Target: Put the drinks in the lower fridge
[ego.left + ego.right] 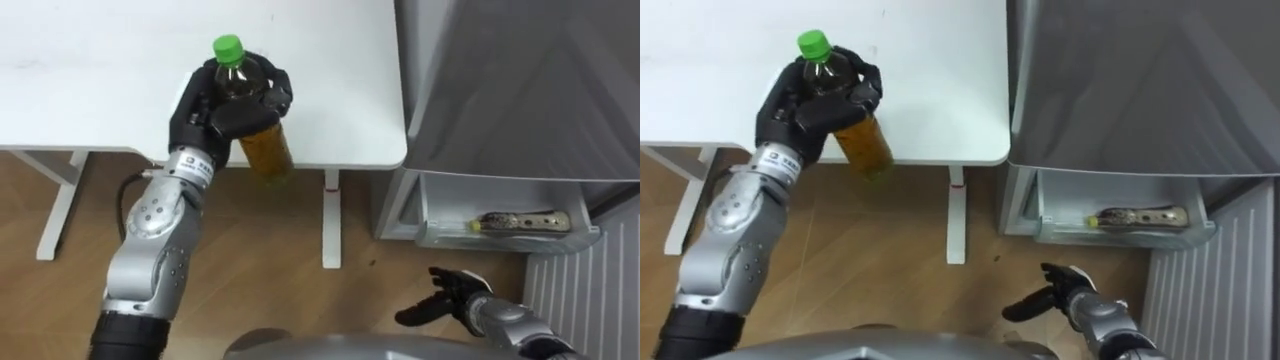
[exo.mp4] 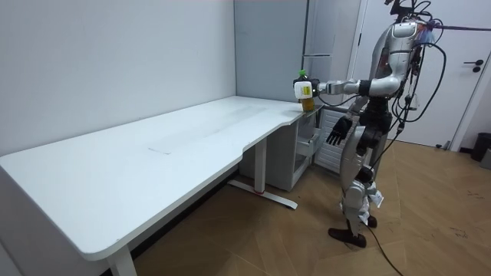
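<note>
Left hand (image 1: 200, 118) clasps the green-capped amber plastic bottle (image 1: 268, 150) over the white desk's (image 1: 100, 70) front edge, likely to carry it off; right hand (image 1: 455, 295) is moving, open.

Amber, green-capped bottle (image 1: 270, 150), black left hand (image 1: 213, 118), white table (image 1: 100, 70), grey fridge (image 1: 520, 90).
</note>
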